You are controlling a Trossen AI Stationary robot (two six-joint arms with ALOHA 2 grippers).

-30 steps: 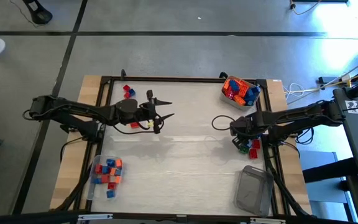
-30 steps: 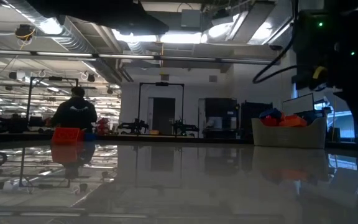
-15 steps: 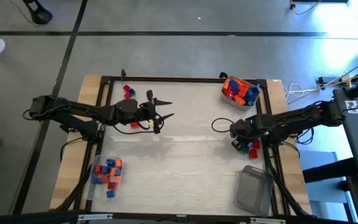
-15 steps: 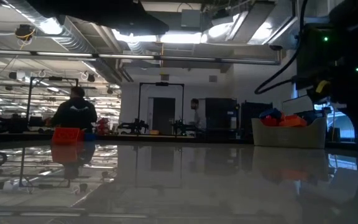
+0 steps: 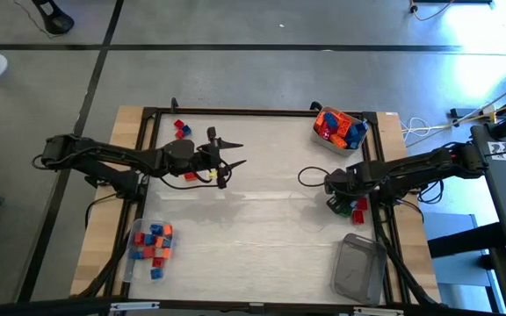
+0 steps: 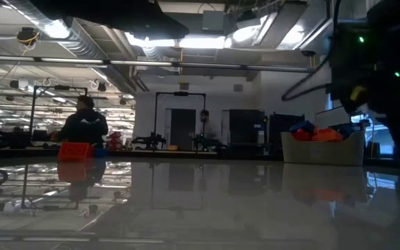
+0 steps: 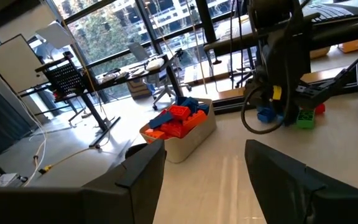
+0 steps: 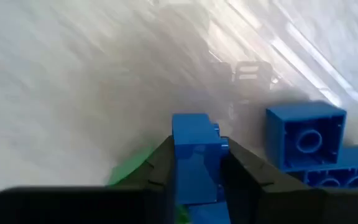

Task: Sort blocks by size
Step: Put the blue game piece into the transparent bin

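Right pincer (image 8: 196,163) clamped, left pincer (image 7: 204,163) agape

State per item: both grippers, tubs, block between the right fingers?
left gripper: open, empty, above the table
right gripper: shut on blue block
white tub: full of blocks
clear tub: empty
tub at near left: holds small blocks

Grey floor (image 5: 262,75) crossed by dark lines surrounds the table (image 5: 262,237). Beyond it, ceiling lights (image 6: 203,42) glow over ducts (image 6: 82,42), a dark doorway (image 6: 181,128), and a seated person (image 6: 83,125). Large windows (image 7: 135,25) show trees outside.
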